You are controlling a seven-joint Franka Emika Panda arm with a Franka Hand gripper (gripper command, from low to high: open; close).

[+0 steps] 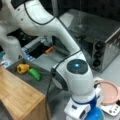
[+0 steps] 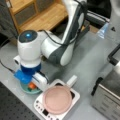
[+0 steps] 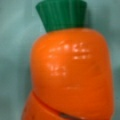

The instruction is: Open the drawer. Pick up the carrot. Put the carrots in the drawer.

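The carrot (image 3: pixel 72 75), bright orange with a green top, fills the wrist view against the pale blue-green of a bowl. In a front view the carrot (image 2: pixel 32 86) lies in the light blue bowl (image 2: pixel 25 89), and my gripper (image 2: pixel 30 83) hangs straight down onto it. Its fingers are hidden by the hand. The drawer (image 1: pixel 41 85) stands pulled out from the bamboo-topped cabinet (image 1: pixel 17 95). Inside it lie a yellow pepper (image 1: pixel 23 68) and a green vegetable (image 1: pixel 35 74).
A pink pan (image 2: pixel 57 100) sits on a white induction cooker (image 2: pixel 41 106) right beside the bowl. The silver toaster oven (image 1: pixel 100 40) stands at a front view's top right. My arm's elbow (image 1: pixel 76 75) looms over the drawer's near end.
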